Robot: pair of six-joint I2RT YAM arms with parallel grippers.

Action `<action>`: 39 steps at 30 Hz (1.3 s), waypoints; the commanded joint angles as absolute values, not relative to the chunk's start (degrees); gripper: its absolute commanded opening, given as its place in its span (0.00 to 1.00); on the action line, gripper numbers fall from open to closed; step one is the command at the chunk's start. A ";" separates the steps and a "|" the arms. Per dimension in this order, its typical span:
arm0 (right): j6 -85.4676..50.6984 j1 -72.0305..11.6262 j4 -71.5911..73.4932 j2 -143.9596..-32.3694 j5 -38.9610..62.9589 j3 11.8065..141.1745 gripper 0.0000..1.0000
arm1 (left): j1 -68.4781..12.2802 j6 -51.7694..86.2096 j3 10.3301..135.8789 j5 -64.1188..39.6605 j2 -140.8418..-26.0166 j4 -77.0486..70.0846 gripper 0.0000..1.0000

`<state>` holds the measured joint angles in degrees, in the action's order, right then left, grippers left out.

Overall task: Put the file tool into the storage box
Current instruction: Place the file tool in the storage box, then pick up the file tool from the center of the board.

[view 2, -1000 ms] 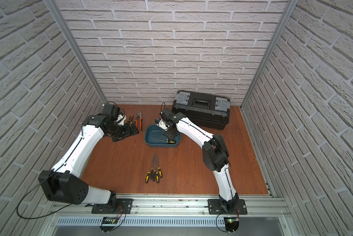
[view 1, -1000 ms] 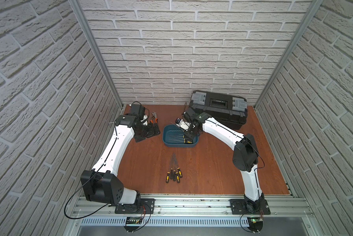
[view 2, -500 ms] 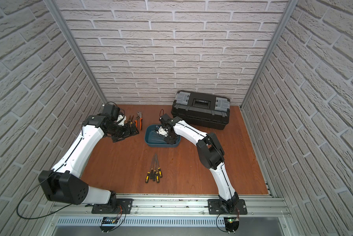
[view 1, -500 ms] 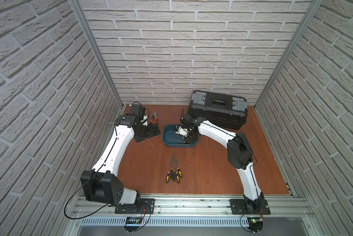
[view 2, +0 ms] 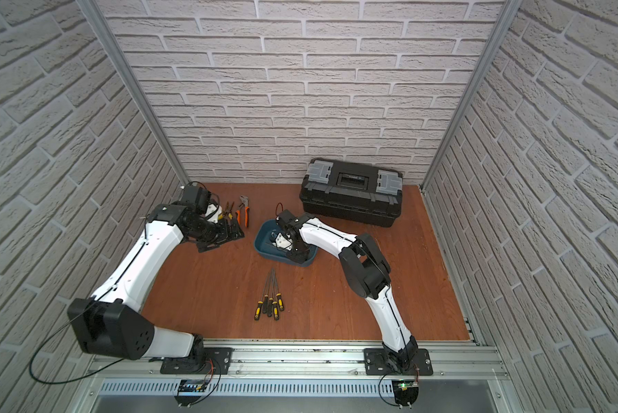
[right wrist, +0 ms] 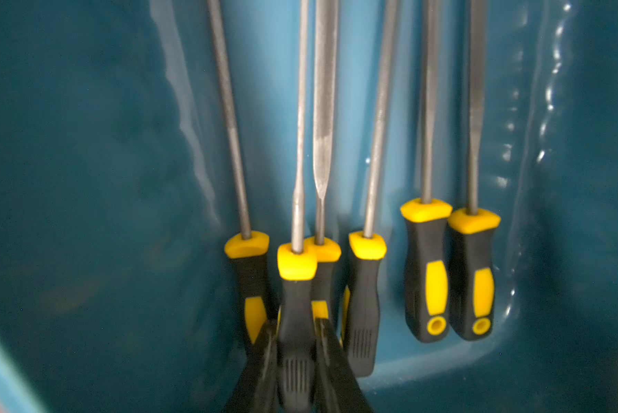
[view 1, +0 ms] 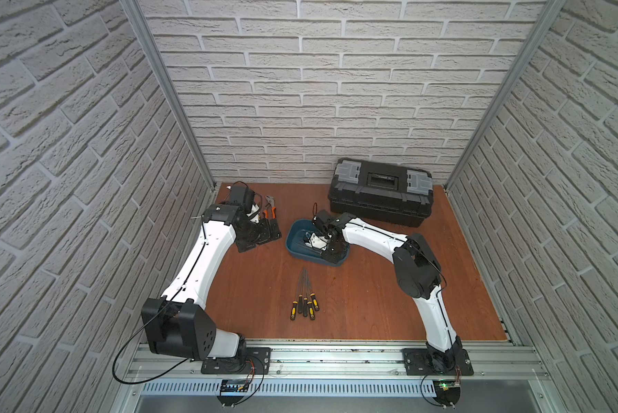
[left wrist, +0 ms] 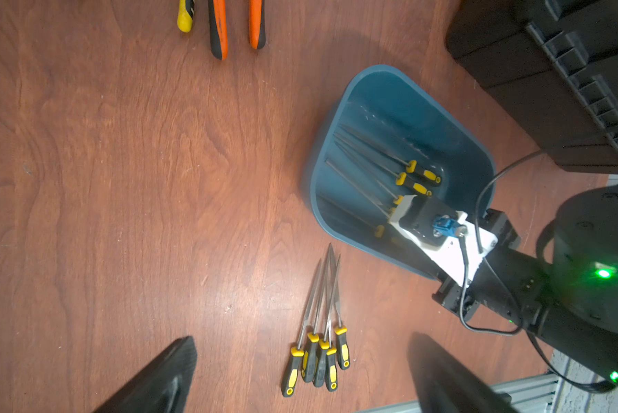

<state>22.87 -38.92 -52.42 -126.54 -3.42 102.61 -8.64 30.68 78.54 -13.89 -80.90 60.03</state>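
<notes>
**Right gripper** (right wrist: 296, 343) clamped on a needle file (right wrist: 296, 271) by its handle, low inside the teal storage box (view 1: 297, 232) at frame centre. The shaft runs straight away from the jaws, parallel to five files (right wrist: 427, 271) lying there. Since a second earlier, the wrist has moved down, further into the box.

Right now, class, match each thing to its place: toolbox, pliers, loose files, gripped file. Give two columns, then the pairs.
1 toolbox
2 pliers
3 loose files
4 gripped file

A in the right gripper, inside the box
B on the table, nearer the arm bases than the box
C by the back wall
D beside the left gripper

Pairs: 1-C, 2-D, 3-B, 4-A
</notes>
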 commanded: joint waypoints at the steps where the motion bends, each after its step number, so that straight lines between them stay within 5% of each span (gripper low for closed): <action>1: 22.09 -39.12 -52.03 -124.77 -6.45 102.73 0.09 | -8.21 30.82 77.53 -14.82 -79.44 59.33 0.98; 15: 6.18 -37.84 -51.46 -120.85 -5.53 104.76 0.53 | -8.39 31.78 74.23 -16.91 -78.86 58.32 0.98; 31: -38.19 -44.31 -43.00 -92.49 -10.99 77.00 0.51 | -14.70 33.91 62.72 -18.51 -74.17 55.64 0.98; 39: -48.56 -56.98 -41.20 -94.62 -10.66 71.00 0.49 | -19.33 34.76 59.44 -17.04 -74.01 55.92 0.98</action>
<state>-41.82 -54.28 -44.07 -93.12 -10.55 71.24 -18.52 34.28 60.53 -17.69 -74.94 56.21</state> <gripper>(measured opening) 0.491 0.983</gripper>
